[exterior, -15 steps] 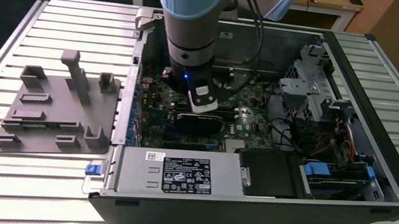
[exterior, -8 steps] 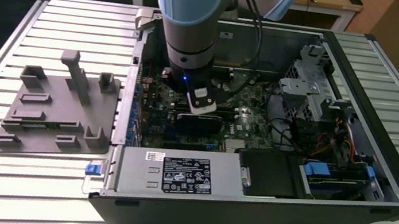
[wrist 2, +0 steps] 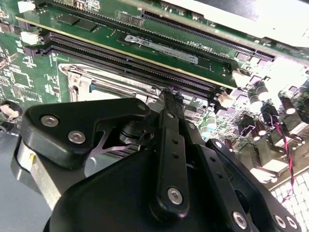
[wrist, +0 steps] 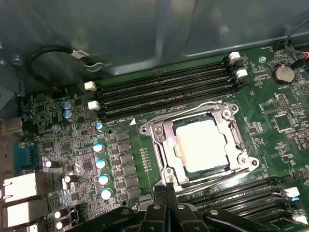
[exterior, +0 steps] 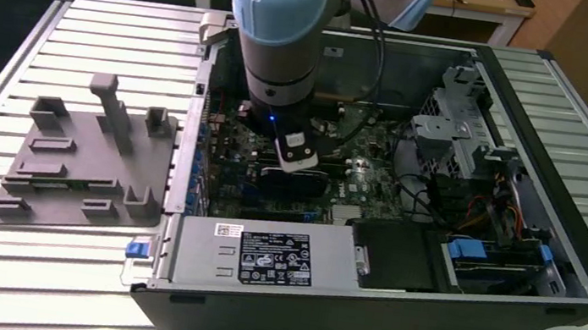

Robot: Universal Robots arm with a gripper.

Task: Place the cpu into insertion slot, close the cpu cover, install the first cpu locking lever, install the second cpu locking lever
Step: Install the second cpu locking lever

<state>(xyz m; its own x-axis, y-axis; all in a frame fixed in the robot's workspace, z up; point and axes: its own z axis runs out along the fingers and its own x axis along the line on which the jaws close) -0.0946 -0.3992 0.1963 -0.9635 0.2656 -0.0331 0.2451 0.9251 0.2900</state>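
Your black two-fingered gripper (wrist: 166, 191), fingers pressed together and empty, hovers at the silvery windowed cpu cover (wrist: 166, 140). That cover lies flat over the pale square metal cpu (wrist: 202, 145), holding it seated.

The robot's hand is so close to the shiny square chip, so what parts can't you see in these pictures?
- In the first wrist view, the hand covers part of the board by the cpu cover around the cpu.
- In the second wrist view, the hand hides most of the insertion slot.
- In the exterior view, the arm blocks the socket area.
- Whether the levers are latched: too small to tell.
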